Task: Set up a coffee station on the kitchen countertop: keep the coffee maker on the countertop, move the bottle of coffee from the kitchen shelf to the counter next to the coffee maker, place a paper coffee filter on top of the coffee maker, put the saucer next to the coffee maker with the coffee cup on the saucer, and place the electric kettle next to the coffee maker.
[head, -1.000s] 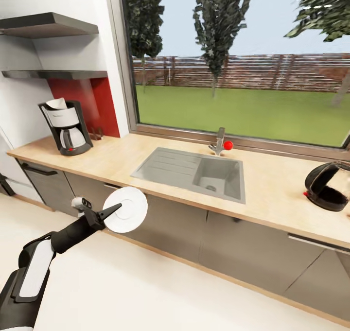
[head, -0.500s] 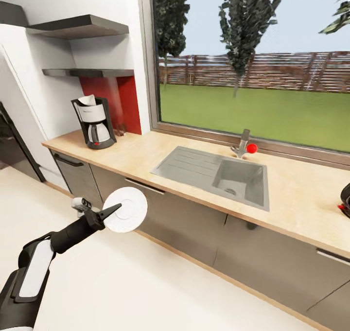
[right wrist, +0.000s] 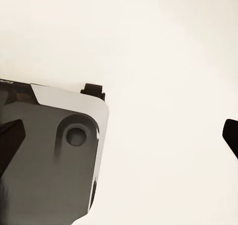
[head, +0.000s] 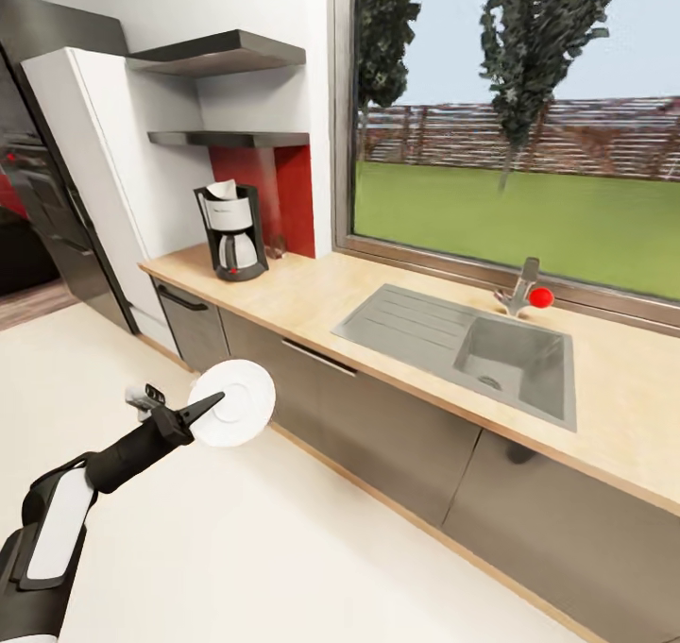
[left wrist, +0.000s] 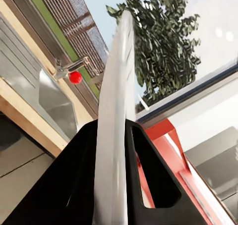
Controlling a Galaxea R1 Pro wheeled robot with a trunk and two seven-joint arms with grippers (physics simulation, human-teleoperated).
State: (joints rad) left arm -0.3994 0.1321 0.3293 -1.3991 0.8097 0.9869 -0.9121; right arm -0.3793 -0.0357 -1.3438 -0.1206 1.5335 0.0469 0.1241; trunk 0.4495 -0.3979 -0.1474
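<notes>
Head view has the left gripper [head: 203, 407] out in front, low at about 8 o'clock, its black fingers clamped on the rim of the white saucer [head: 233, 403], which is carried clear of the floor and short of the cabinets. Now the relation that matters: the coffee maker [head: 230, 232] stands up at 12 o'clock from the saucer, well apart, at the far left end of the countertop [head: 312, 303], with a paper filter [head: 220, 191] poking out of its top. The saucer's flat face looks toward the camera, so my read is it needs tipping level before it goes down beside the machine. The left arm is the one for the job; it already has the load.

Left wrist view gives what the head camera can't: the saucer edge-on [left wrist: 116, 116], a thin white blade running straight out between the two fingers [left wrist: 148, 185], with the tap's red knob [left wrist: 75, 77] beyond. Right wrist view looks down at pale floor and the robot's base [right wrist: 49, 150]; dark fingertips sit at opposite edges of the picture, so that right gripper is spread wide and carrying nothing.
</notes>
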